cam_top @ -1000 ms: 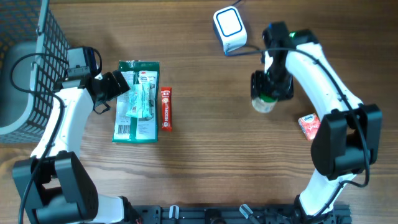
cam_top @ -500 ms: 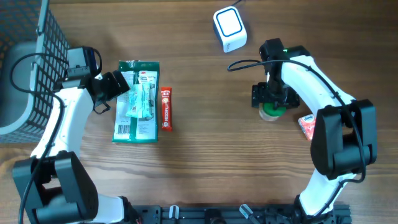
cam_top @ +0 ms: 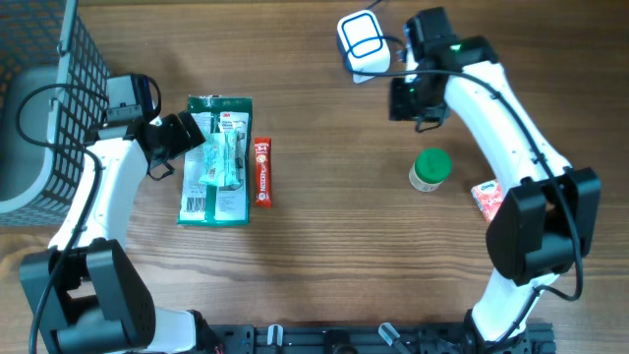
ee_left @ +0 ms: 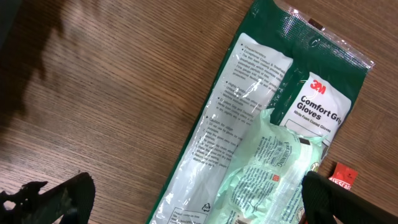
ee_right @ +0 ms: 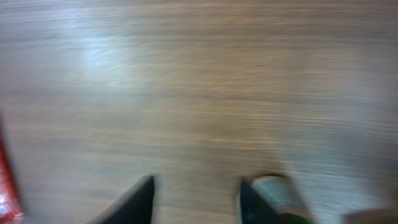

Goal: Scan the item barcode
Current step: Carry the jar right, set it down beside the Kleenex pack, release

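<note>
Green-lidded jar (cam_top: 430,169) stands free on the counter (cam_top: 324,256), right of centre.
Nearest, a pink packet (cam_top: 488,198) lies just right of the jar. The left claw (cam_top: 185,136) gapes wide and empty over the 3M glove pack (cam_top: 218,197). Farther up, the right claw (cam_top: 413,100), partly open and empty, hovers beside the white scanner (cam_top: 362,44).

**Three cameras over one tabletop**

The overhead camera sits high and looks straight down on the whole tabletop (cam_top: 324,256), with both arms inside its frame. The left wrist camera is very near the wood and faces down past the left fingers (ee_left: 59,198) onto the glove pack (ee_left: 249,137), which the overhead view also shows. The right wrist camera, blurred, looks low over bare wood past the right fingers (ee_right: 134,202). The green-lidded jar (ee_right: 277,196) at its lower edge seems shared with the overhead view.
</note>
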Robot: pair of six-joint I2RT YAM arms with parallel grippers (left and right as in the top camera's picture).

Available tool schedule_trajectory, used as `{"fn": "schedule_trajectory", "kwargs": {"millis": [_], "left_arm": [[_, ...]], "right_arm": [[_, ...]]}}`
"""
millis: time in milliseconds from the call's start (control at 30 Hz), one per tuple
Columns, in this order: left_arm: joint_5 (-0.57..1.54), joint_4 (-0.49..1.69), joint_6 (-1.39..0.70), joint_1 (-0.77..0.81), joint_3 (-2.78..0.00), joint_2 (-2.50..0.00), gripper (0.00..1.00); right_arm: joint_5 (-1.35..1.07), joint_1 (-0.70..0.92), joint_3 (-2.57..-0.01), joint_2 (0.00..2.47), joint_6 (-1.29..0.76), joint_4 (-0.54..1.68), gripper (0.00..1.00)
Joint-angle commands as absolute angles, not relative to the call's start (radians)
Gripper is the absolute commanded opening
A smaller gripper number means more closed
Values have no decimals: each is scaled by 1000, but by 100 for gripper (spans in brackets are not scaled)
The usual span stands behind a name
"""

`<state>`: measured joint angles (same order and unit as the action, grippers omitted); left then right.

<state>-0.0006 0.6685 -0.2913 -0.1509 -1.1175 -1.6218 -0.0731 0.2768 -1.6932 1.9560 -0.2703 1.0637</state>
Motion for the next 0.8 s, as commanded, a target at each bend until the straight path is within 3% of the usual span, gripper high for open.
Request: {"fn": "schedule_trajectory", "kwargs": {"millis": [0, 300, 400, 767], "left_arm": [[7, 666, -296, -155, -1127, -1602, 100], [7, 666, -297, -155, -1127, -1602, 100], [7, 666, -297, -155, -1127, -1602, 100], [7, 666, -297, -155, -1127, -1602, 100]], "right_arm": [[-117, 358, -1653, 1958, -339, 1051, 4], [249, 453, -1403, 1958, -546, 960, 4], [350, 423, -1351, 1958, -605, 964, 4], [370, 208, -1313, 1958, -602, 1133, 4]]}}
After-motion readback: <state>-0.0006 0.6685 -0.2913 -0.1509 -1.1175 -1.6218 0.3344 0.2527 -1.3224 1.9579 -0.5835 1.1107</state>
